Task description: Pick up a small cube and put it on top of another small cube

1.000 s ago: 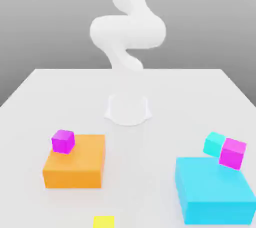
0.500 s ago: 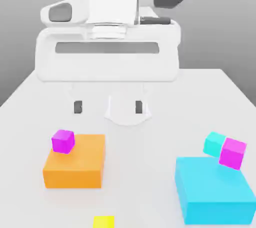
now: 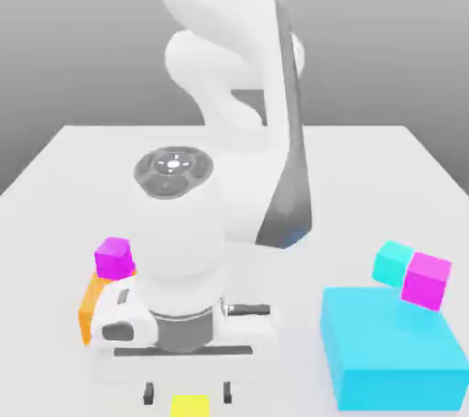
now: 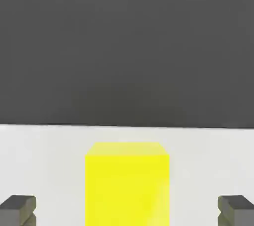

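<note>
On the white table (image 3: 430, 168) before a grey backdrop, the tool (image 3: 188, 394) wide astride the small cube (image 3: 190, 405).

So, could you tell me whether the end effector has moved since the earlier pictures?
Yes. The end effector has swung forward and down in the exterior view, from above the table to just over the small yellow cube, now partly hiding the orange block. Its fingers stand open.

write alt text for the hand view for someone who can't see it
A small bright yellow cube sits on a white table, centred between the two open dark grey fingers of the gripper, against a dark grey background.
</note>
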`<action>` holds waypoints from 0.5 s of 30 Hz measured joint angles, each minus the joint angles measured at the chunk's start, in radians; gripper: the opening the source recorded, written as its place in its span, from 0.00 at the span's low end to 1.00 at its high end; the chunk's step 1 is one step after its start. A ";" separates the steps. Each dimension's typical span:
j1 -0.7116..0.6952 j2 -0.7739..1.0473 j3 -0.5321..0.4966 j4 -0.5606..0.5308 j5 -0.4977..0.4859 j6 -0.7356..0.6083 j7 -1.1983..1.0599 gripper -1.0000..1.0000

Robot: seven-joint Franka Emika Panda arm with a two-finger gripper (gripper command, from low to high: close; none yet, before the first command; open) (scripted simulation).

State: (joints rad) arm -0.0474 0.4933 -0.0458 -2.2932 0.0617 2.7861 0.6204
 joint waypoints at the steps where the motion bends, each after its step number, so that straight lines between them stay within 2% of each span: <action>1: 0.000 0.000 0.000 0.000 0.000 0.000 0.000 0.00; 7: -0.003 0.009 0.003 0.002 -0.002 0.006 0.001 0.00; 11: 0.006 -0.111 -0.008 -0.025 -0.014 -0.087 0.010 0.00; 15: 0.086 -0.251 0.074 -0.078 -0.022 -0.173 0.002 0.00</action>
State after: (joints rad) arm 0.0384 0.2423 0.0279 -2.3710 0.0394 2.6133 0.6226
